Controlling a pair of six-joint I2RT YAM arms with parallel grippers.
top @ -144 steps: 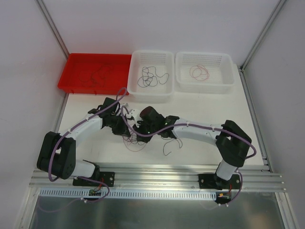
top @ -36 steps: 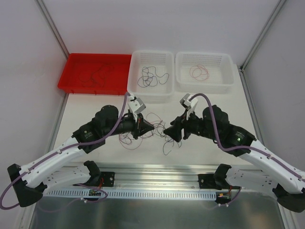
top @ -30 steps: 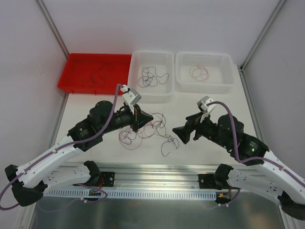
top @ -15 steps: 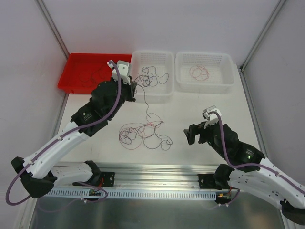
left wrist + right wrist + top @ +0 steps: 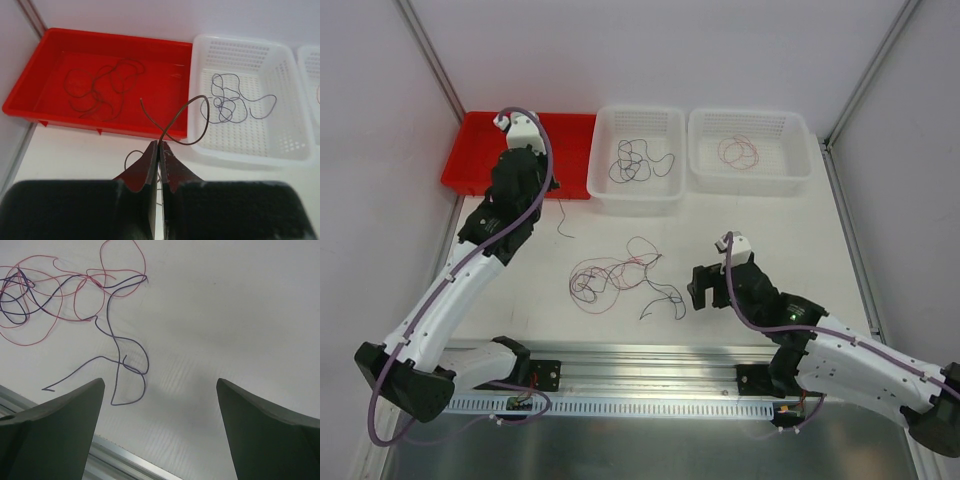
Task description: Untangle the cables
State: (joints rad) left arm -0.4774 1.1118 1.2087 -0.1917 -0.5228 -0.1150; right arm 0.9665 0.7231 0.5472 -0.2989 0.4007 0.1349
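The dark strand [image 5: 185, 107] pinched in the tightly closed left claw [image 5: 158, 150] is best carried fully over the red tray [image 5: 100, 37] at the bench's [image 5: 240, 315] far-left corner before release — the right claw [image 5: 160, 385], spread wide and empty, hovers beside the tangle [image 5: 615, 275] mid-bench.

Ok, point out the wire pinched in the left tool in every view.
Top external: the dark wire hangs just in front of the red tray, near its right end.
Left wrist: centre frame, curling up from the shut left tool.
Right wrist: not in it; only the tangle on the table shows.
Shared landmark: the red tray, upper left in the top and left wrist views; the tangle links top and right wrist.
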